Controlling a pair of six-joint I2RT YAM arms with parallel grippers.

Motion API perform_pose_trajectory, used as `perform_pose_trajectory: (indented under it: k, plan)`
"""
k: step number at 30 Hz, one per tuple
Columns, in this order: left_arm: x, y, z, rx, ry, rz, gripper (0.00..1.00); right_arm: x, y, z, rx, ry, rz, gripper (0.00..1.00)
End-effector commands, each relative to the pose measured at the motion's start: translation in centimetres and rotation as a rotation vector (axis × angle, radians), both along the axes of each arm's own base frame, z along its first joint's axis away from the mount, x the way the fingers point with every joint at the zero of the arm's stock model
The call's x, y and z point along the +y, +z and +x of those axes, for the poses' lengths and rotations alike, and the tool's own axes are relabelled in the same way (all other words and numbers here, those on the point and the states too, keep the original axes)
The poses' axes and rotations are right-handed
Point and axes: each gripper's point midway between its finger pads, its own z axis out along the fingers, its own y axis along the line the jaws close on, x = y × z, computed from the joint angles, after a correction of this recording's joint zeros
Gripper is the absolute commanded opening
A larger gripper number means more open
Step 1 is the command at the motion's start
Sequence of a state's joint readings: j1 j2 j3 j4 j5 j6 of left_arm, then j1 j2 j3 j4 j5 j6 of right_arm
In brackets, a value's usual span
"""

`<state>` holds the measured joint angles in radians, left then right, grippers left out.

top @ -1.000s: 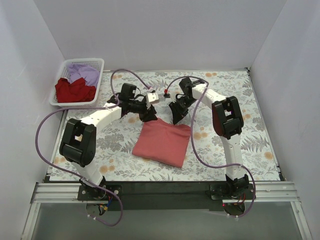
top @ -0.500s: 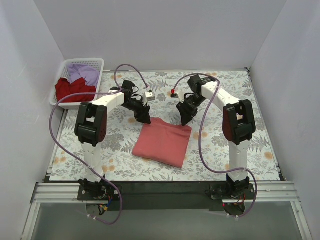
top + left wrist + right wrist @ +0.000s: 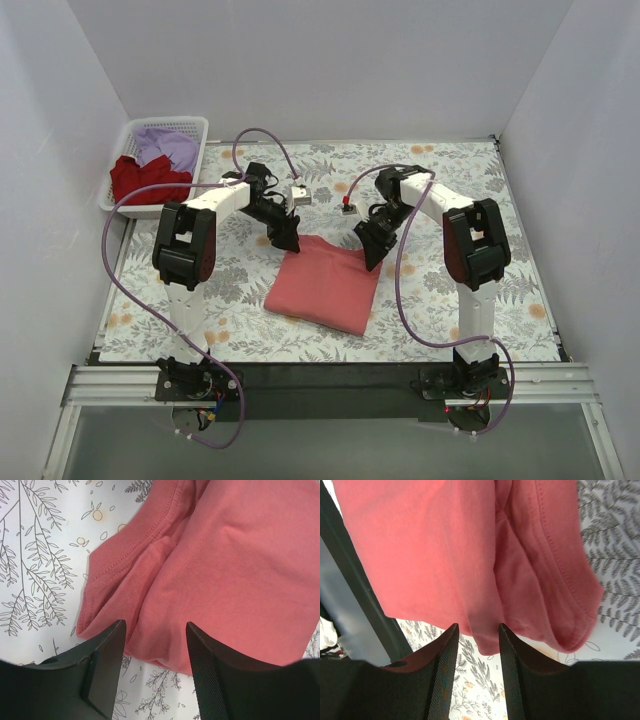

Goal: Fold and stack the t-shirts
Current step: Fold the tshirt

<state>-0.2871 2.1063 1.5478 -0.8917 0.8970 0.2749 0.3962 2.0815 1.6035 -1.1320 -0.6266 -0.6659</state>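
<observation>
Floral cloth (image 3: 520, 270), three t-shirts (image 3: 325, 285), one basket (image 3: 199, 160)

Coral-red t-shirt (image 3: 327, 283) folded, centre; darker red t-shirt (image 3: 148, 182), lavender t-shirt (image 3: 168, 146) crumpled in basket (image 3: 199, 165).

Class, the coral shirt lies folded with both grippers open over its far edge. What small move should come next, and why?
Probably lower both slightly and close them on the coral shirt's far edge: the left gripper and right gripper stand open, holding nothing, the coral-red t-shirt lies folded, and the darker red t-shirt waits in the basket.
</observation>
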Motion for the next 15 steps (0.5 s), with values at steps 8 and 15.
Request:
perform_pose_trajectory:
  k: [8,15]
  plan:
    - [0.3,-0.3,0.4,-0.044,-0.015,0.021,0.5,-0.4,0.5,-1.6,0.014,0.038,0.009,0.43]
    - [0.7,-1.4,0.4,-0.05,-0.009,0.04,0.49,-0.6,0.3,-2.0,0.021,0.039,0.001,0.38]
